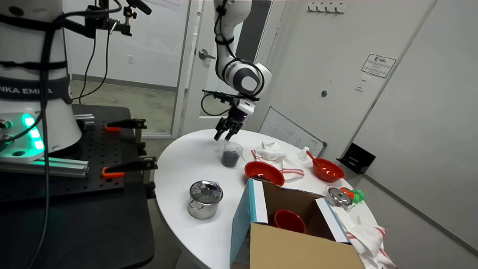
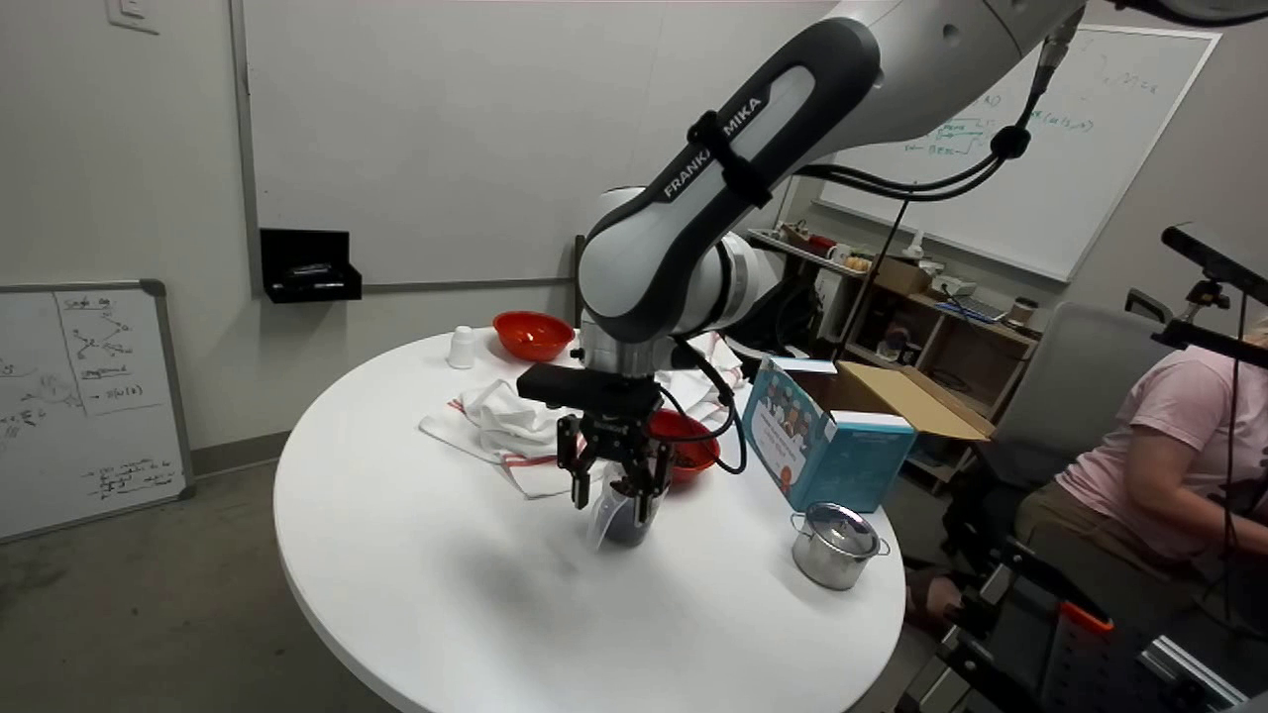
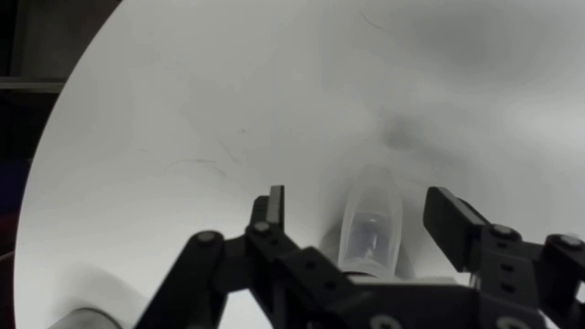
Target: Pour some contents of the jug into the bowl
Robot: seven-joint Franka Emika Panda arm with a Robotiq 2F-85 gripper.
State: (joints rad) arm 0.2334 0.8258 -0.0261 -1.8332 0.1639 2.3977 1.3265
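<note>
Hovers with empty, wide-spread gripper point(image 1: 222, 137) near jug point(image 1: 231, 155), below frame centre, apparently starting grasp, leaving pour into bowl point(image 1: 266, 169) undone.

One jug point(image 1: 230, 156); two bowls point(image 1: 269, 170) point(image 1: 330, 172); one red vessel point(image 1: 289, 221); two pots point(image 1: 204, 204) point(image 1: 339, 198); two cloths point(image 1: 272, 152) point(image 1: 368, 241); one box point(image 1: 306, 251)

You've got a jug point(image 1: 231, 156) in what looks like translucent plastic, bowl point(image 1: 270, 170) in glossy plastic, pot point(image 1: 201, 212) in polished metal, towel point(image 1: 272, 151) in creased cloth, box point(image 1: 300, 246) in cardboard, table point(image 1: 175, 160) smooth, your gripper point(image 3: 356, 205) matt.
</note>
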